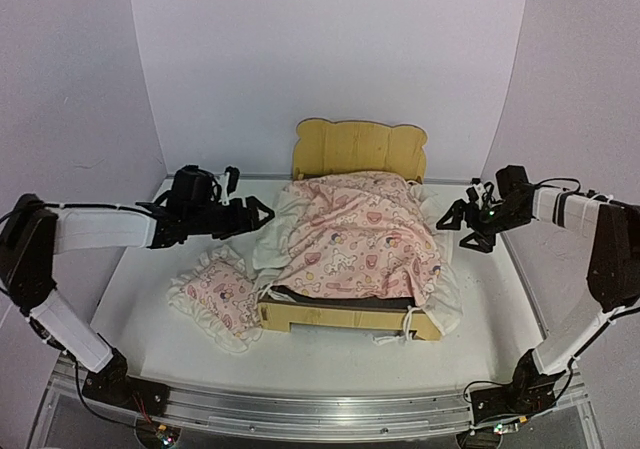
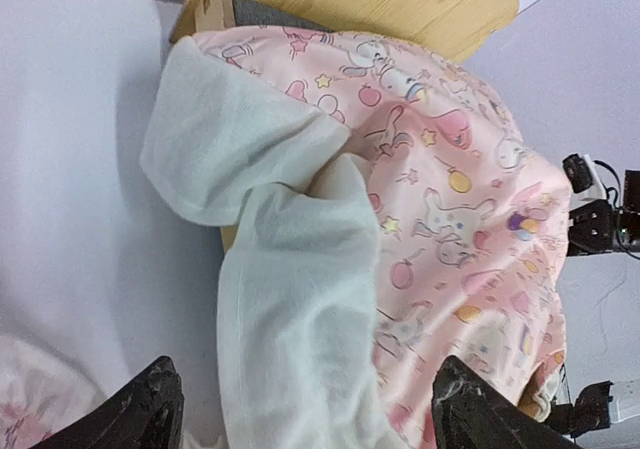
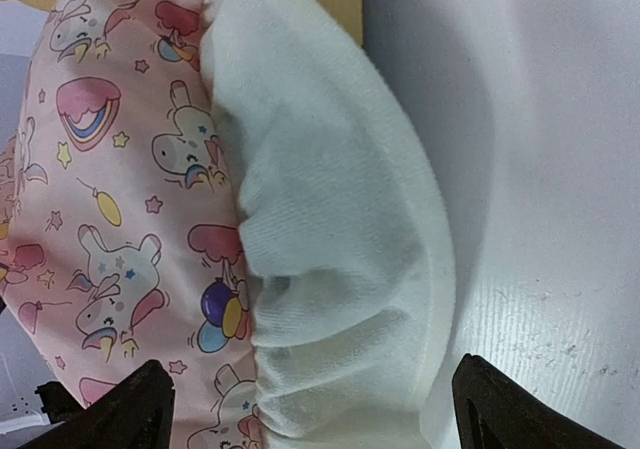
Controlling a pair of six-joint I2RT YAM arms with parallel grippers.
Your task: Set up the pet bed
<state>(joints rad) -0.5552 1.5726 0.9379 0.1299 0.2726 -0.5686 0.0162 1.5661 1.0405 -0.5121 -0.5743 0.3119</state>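
Pink pillow sat nearest the arms, right by the pet bed's front-left corner, mid-table. Blanket was draped over it. Left gripper and right gripper flanked it, both spread wide, holding nothing. Headboard farthest back.

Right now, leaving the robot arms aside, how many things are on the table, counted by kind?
wooden pet bed frame: 1
dark grey mattress pad, mostly covered: 1
pink patterned blanket with white ruffle: 1
pink ruffled pillow: 1
Total: 4
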